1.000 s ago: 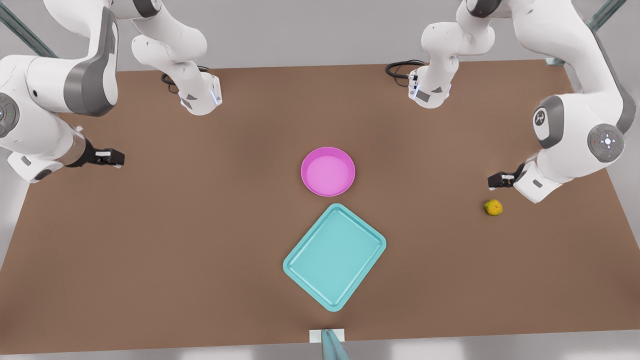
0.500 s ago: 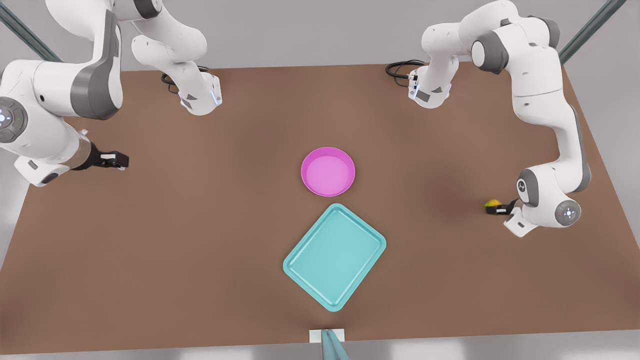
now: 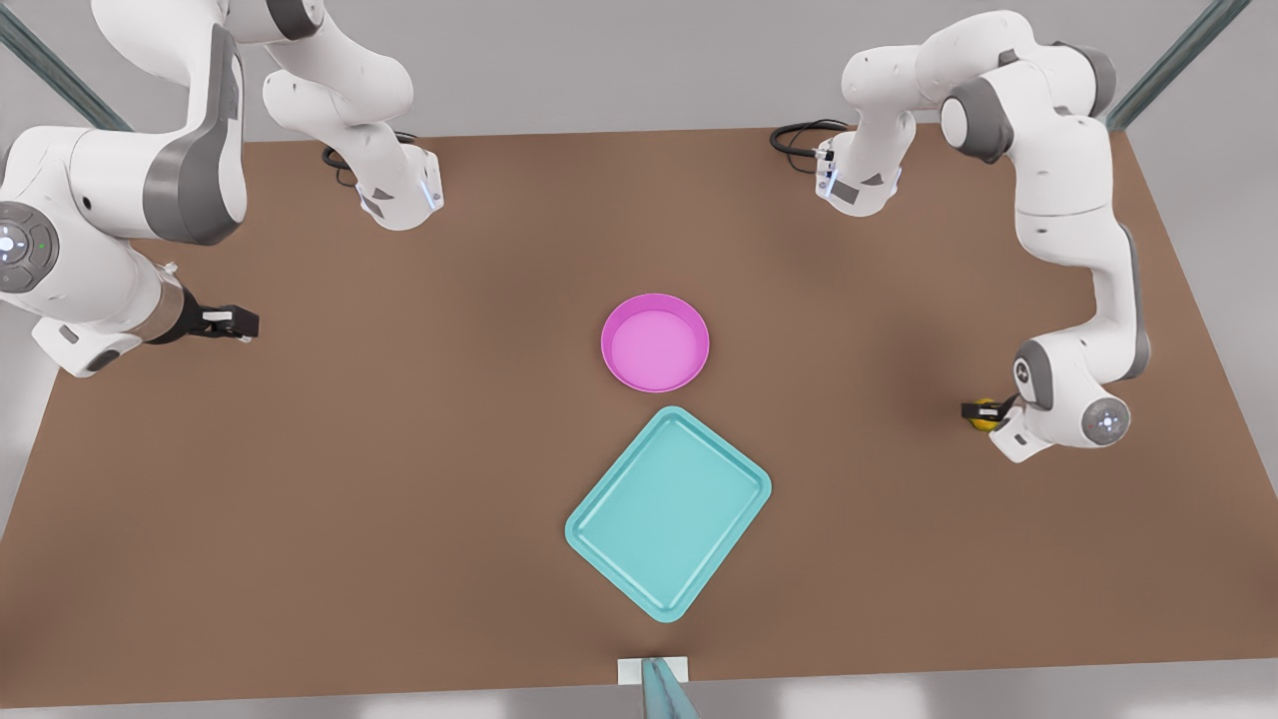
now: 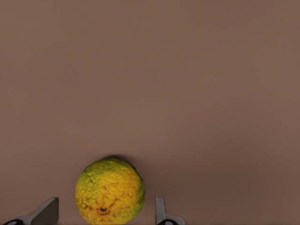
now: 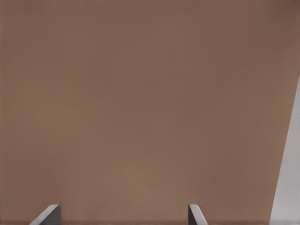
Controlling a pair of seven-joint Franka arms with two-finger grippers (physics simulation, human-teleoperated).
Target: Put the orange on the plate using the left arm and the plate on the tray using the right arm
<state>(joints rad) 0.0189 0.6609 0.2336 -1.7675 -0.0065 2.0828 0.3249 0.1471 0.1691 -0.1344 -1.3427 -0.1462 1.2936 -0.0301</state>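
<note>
The left gripper is straddling the orange, fingers wide, not touching. The right gripper is waiting, also wide. The tray is lying diagonally.

Two Franka arms, one low, one waiting.
The left gripper sits low at the front view's right, fingers spread; the right gripper hovers open at the front view's left.

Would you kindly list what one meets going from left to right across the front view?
Right gripper → plate → tray → left gripper, open around the orange.
</note>
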